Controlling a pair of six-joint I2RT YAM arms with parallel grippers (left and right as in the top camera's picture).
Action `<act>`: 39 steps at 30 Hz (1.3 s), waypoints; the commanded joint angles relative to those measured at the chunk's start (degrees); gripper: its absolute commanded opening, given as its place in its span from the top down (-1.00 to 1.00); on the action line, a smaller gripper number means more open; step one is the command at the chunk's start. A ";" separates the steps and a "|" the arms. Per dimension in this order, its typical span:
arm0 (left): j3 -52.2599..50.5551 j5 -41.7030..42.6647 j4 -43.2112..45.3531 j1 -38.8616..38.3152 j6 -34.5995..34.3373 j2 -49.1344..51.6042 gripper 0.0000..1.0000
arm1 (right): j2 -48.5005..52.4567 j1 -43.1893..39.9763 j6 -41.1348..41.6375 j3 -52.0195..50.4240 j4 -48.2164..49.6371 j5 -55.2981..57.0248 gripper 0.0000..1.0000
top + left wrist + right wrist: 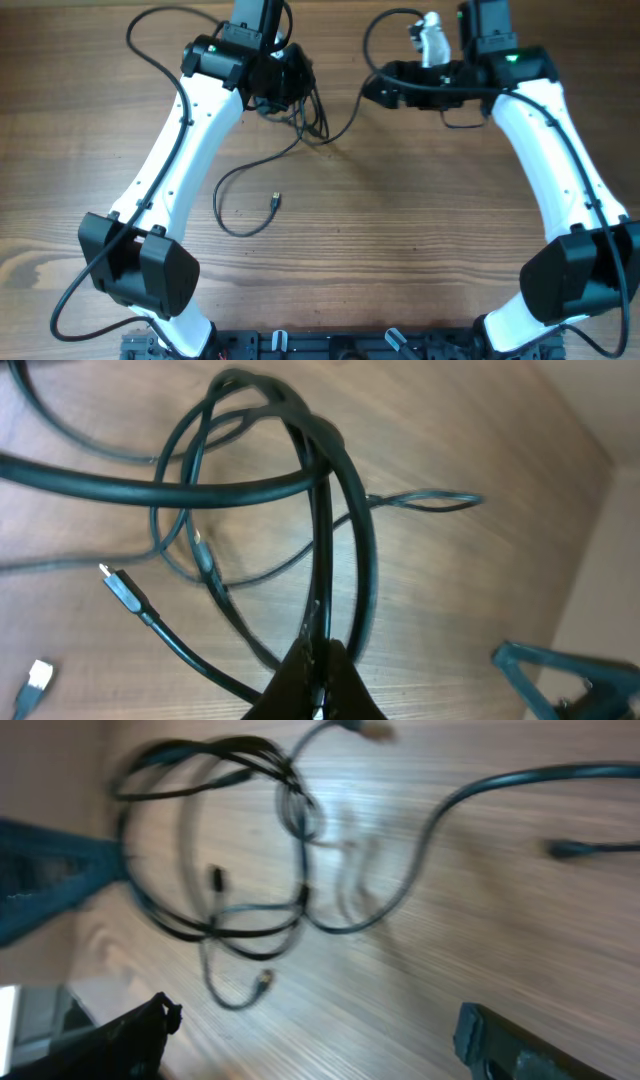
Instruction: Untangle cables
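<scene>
**Left arm** (pixel 170 150): curved white shell, black housings at the joints, 1 left green light (pixel 211 45) near the wrist, and a thin black base wire (pixel 60 300) looping out beside the lowest joint.

**Right arm** (pixel 560 150): the same white shell and black housings, 1 right green light (pixel 515 57), a small white fitting (pixel 432 40) and a black wrist wire (pixel 368 45) arching beside it.

**Left gripper** (pixel 318 655): 2 plain black fingers.

**Right gripper** (pixel 315 1020): 2 dark fingers (pixel 120 1040), blurred.

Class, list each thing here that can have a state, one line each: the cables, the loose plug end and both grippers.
cables: tangled in overlapping loops.
loose plug end: lying free on the table.
left gripper: shut on the cables.
right gripper: open, holding nothing.
</scene>
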 commanded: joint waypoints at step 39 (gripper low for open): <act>0.46 -5.79 -2.78 4.81 -1.62 5.11 0.92 | 0.55 0.15 7.67 0.72 2.95 14.88 -0.85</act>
